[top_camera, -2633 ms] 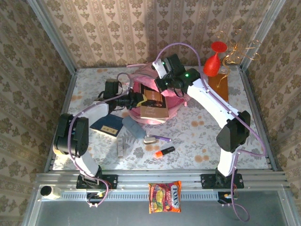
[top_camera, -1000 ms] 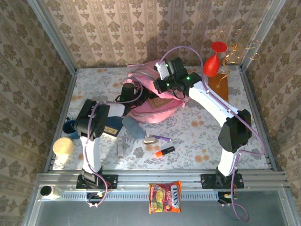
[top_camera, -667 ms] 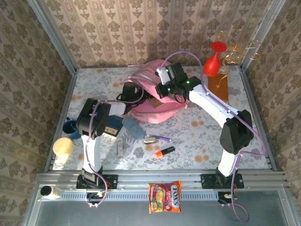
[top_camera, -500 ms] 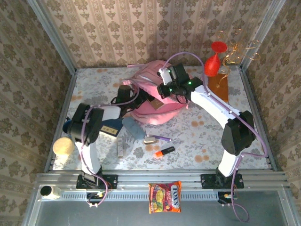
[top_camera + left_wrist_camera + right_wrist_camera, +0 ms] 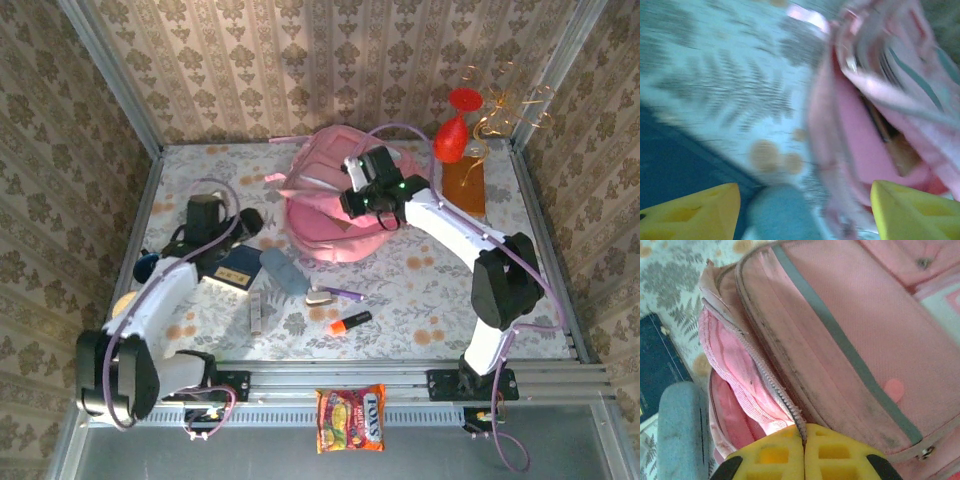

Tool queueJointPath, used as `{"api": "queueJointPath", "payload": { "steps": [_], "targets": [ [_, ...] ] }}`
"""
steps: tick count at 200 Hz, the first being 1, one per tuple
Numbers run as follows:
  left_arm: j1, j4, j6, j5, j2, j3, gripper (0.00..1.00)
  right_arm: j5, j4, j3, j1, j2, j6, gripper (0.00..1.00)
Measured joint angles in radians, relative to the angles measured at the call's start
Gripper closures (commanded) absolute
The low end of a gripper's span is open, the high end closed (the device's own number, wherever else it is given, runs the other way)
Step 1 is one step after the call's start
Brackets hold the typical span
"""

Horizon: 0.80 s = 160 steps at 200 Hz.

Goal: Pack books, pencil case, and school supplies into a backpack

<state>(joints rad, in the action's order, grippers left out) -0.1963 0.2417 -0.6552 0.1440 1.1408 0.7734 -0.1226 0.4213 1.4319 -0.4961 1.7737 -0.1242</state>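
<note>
The left jaws gape wide and empty at nine o'clock of the backpack (image 5: 315,232); the right jaws pinch its zip edge.

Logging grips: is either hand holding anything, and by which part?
Right hand pinches the backpack by the zip edge of its opening; left hand holds nothing, open.

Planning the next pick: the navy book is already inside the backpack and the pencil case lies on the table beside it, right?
Not quite. The navy book lies on the table, outside the backpack, as the top external view shows. The pencil case does lie beside the backpack.
</note>
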Motion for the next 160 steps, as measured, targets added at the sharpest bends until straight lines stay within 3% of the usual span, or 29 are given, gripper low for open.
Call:
{"api": "queueJointPath", "payload": {
  "steps": [18,36,66,108,160],
  "targets": [
    [0.082,0.079,0.032,-0.057,-0.071,-0.033,0.15,0.014,-0.007,-0.051,-0.021,0.0,-0.008,0.48],
    [0.136,0.121,0.04,-0.109,-0.119,-0.093,0.11,0.042,-0.021,-0.053,-0.047,0.0,-0.006,0.4],
    [0.154,0.169,0.027,-0.171,-0.137,-0.192,0.11,0.09,-0.06,-0.02,-0.098,0.0,0.022,0.38],
    [0.169,0.142,-0.007,-0.16,-0.035,-0.24,0.13,0.094,-0.098,-0.013,-0.129,0.0,0.027,0.39],
    [0.171,0.044,-0.002,-0.134,0.154,-0.219,0.27,0.094,-0.113,-0.018,-0.126,0.0,0.025,0.4]
  ]
}}
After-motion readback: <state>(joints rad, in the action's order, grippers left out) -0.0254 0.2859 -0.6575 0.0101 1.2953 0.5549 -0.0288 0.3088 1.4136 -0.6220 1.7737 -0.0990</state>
